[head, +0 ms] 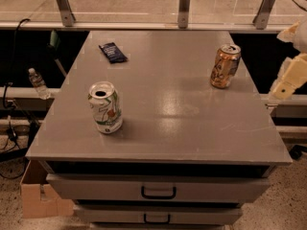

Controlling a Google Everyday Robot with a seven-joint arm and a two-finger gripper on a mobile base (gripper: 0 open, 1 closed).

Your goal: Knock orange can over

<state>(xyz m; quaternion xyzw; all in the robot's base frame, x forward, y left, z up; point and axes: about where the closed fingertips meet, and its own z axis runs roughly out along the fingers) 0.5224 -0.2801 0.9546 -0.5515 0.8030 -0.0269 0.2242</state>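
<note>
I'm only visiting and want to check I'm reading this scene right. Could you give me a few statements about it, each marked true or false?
1. The orange can stands upright on the table. True.
2. The white can lies on its side. False: it stands upright near the front left, its open top facing up.
3. The gripper is touching the orange can. False: it hangs beyond the table's right edge, clearly apart from the can.
4. A dark packet lies flat near the table's far left corner. True.
</note>
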